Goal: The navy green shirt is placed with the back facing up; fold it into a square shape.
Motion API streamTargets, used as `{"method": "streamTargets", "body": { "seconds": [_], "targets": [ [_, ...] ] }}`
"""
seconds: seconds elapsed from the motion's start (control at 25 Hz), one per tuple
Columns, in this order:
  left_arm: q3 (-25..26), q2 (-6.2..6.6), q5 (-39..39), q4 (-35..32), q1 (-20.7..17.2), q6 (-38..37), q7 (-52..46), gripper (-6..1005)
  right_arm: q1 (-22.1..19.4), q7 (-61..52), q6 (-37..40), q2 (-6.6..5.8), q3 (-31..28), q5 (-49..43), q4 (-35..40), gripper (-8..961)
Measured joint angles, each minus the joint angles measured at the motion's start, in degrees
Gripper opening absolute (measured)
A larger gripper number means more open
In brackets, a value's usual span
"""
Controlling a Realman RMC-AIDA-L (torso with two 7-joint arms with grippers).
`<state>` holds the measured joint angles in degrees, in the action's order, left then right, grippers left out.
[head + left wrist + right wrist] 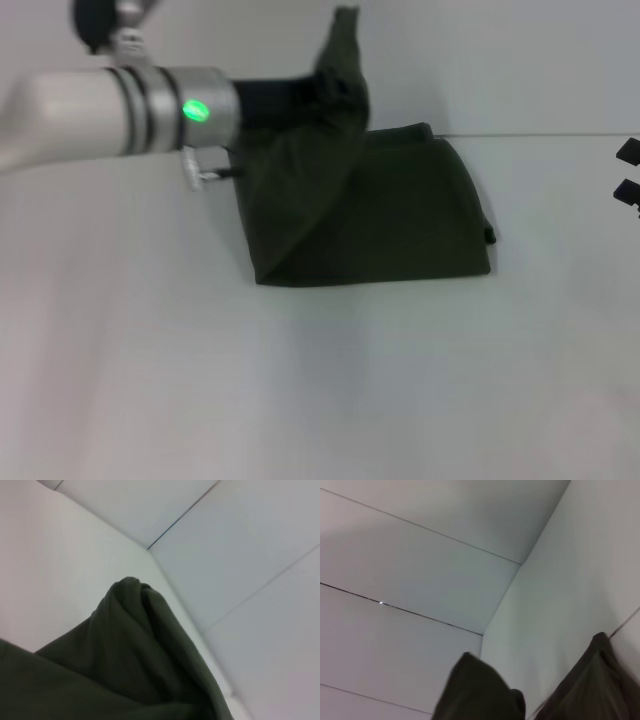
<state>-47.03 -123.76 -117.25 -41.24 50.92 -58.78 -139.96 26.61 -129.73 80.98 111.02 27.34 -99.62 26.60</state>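
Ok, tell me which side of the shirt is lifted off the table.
The robot's-left side of the navy green shirt: the left gripper holds it bunched above the table. The right side lies flat, folded, edges on the surface.

Head view: high, looking down on the surface (150,380). Both wrist views: close, tilted toward the walls; all share the shirt (400,220).

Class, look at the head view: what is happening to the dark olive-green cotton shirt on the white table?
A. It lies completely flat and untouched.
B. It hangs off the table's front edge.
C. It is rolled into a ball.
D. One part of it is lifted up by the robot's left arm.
D: the left gripper holds part of the dark olive-green cotton shirt raised above the white table.
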Motion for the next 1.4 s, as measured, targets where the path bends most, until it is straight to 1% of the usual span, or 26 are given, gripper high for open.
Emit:
{"method": "streamTargets", "body": {
  "seconds": [0.04, 0.08, 0.16, 0.24, 0.36, 0.4, 0.48, 0.6, 0.64, 0.72, 0.8, 0.84, 0.92, 0.96, 1.0, 1.08, 1.16, 1.2, 1.24, 1.28, 1.32, 1.4],
  "targets": [
    [-2.27, -0.17, -0.01, 0.94, 0.59, 1.85, 0.19, 60, 0.06, -0.03, -0.01, -0.01, 0.00, -0.01, 0.00, 747],
    [-5.64, -0.13, -0.20, 2.62, 1.67, 3.98, 0.44, 59, 0.12, -0.08, 0.00, -0.01, 0.00, -0.04, -0.02, 747],
    [-10.78, -0.02, -0.63, 5.62, 3.49, 7.28, 1.13, 58, 0.20, -0.15, 0.13, -0.02, 0.01, -0.09, -0.03, 747],
    [-16.01, -0.17, -0.87, 7.73, 4.72, 10.77, 2.76, 59, 0.24, -0.17, 0.16, -0.01, 0.05, -0.30, -0.04, 747],
    [-22.84, -0.65, -0.47, 8.40, 5.41, 15.30, 3.97, 60, 0.27, -0.19, 0.14, 0.02, 0.07, -0.67, -0.10, 747],
    [-24.24, -0.73, -0.09, 8.18, 5.39, 16.23, 3.97, 61, 0.24, -0.21, 0.14, 0.03, 0.08, -0.68, -0.11, 747],
    [-27.01, -0.80, 1.57, 6.42, 4.88, 16.14, 4.83, 98, 0.07, -0.26, 0.09, 0.02, 0.08, -0.70, -0.13, 747],
    [-28.45, -0.79, 2.04, 4.12, 4.24, 14.69, 5.51, 154, -0.10, -0.27, -0.19, -0.11, 0.08, -0.76, -0.20, 748],
    [-28.53, -0.79, 2.14, 2.66, 3.71, 13.74, 5.57, 173, -0.12, -0.27, -0.30, -0.19, 0.08, -0.78, -0.30, 748],
    [-28.29, -0.71, 2.75, -0.67, 2.03, 11.80, 5.57, 395, -0.10, -0.27, -0.32, -0.38, 0.08, -0.78, -0.56, 748],
    [-26.92, -0.56, 5.11, -5.11, -1.53, 10.09, 5.43, 454, -0.07, -0.27, -0.31, -0.48, 0.05, -0.78, -0.67, 748],
    [-25.30, -0.39, 7.11, -6.92, -3.80, 9.38, 4.98, 484, -0.09, -0.26, -0.33, -0.49, -0.04, -0.78, -0.68, 747],
    [-21.05, -0.16, 9.65, -7.27, -6.17, 7.96, 3.63, 544, -0.12, -0.20, -0.65, -0.49, -0.06, -0.83, -0.67, 747],
    [-21.05, -0.16, 9.65, -7.27, -6.17, 7.96, 3.63, 573, -0.12, -0.20, -0.65, -0.49, -0.06, -0.83, -0.67, 747],
    [-14.20, 0.55, 10.85, -5.03, -7.28, 4.20, 0.85, 603, -0.10, -0.17, -0.77, -0.52, 0.07, -1.04, -0.57, 747],
    [-10.22, 1.27, 10.94, -2.80, -7.60, 1.35, -1.24, 649, 0.32, -0.17, -0.76, -0.87, 0.38, -2.76, -0.03, 748],
    [-6.43, 2.63, 10.94, 0.04, -8.00, -3.57, -3.26, 694, 1.44, -0.27, -0.30, -1.79, 1.41, -6.09, 0.92, 748],
    [-5.73, 3.17, 10.92, 0.70, -8.20, -5.28, -3.67, 717, 2.30, -0.56, -0.08, -2.62, 2.31, -7.85, 1.69, 748],
    [-4.80, 4.69, 10.77, 1.52, -8.75, -9.52, -4.21, 740, 3.26, -1.10, 0.06, -3.41, 3.34, -9.53, 2.42, 748],
    [-4.70, 5.74, 10.58, 1.72, -9.22, -12.45, -4.47, 763, 4.45, -1.89, 0.21, -4.37, 4.56, -11.48, 3.36, 747],
    [-4.78, 7.20, 10.22, 1.90, -9.91, -15.81, -4.52, 785, 5.78, -2.93, 0.33, -5.41, 5.82, -13.52, 4.36, 747],
    [-4.97, 9.17, 9.58, 1.99, -11.06, -20.54, -3.86, 831, 8.93, -5.00, 0.90, -7.29, 8.21, -17.63, 6.61, 747]
  ]
}}
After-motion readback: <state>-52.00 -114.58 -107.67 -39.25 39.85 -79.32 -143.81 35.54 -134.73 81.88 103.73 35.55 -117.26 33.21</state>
